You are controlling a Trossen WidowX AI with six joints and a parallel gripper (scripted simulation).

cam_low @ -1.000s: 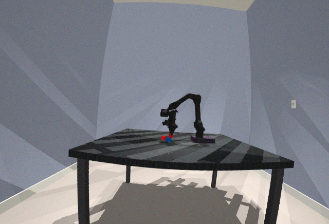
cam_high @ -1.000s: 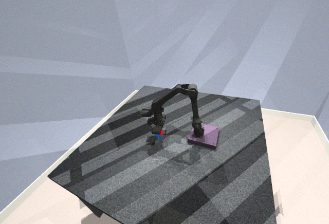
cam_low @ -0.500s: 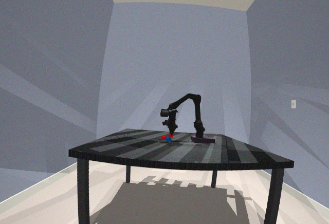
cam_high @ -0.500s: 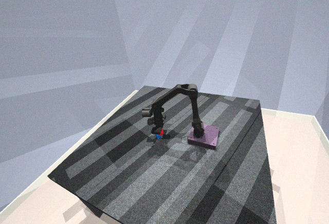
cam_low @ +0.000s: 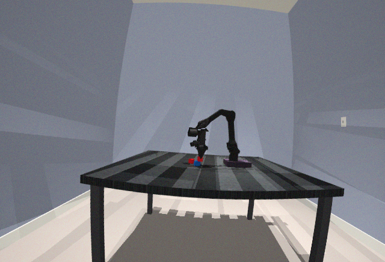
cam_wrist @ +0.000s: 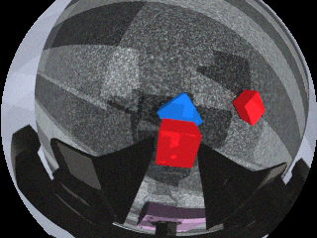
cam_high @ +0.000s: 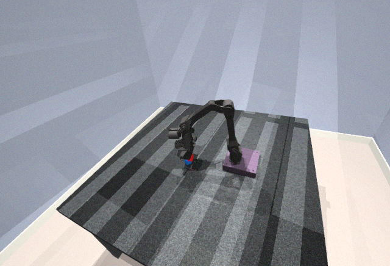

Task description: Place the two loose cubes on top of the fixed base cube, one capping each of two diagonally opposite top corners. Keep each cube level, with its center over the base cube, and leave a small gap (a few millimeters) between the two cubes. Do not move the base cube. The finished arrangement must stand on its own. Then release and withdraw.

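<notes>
The blue base cube stands on the table, partly covered in the wrist view. One red cube sits over the base's arm-side corner and looks level; its contact with the base is not clearly visible. My gripper is slightly open around this red cube, with one finger on each side and a thin gap at the left finger. The other red cube lies on the table beside the base, apart from it; it is hidden in the top view.
The arm stands on a purple mounting plate to the right of the cubes in the top and exterior views. The striped dark table carries bands of light and shadow. The arm's upper links arch above the table between plate and cubes.
</notes>
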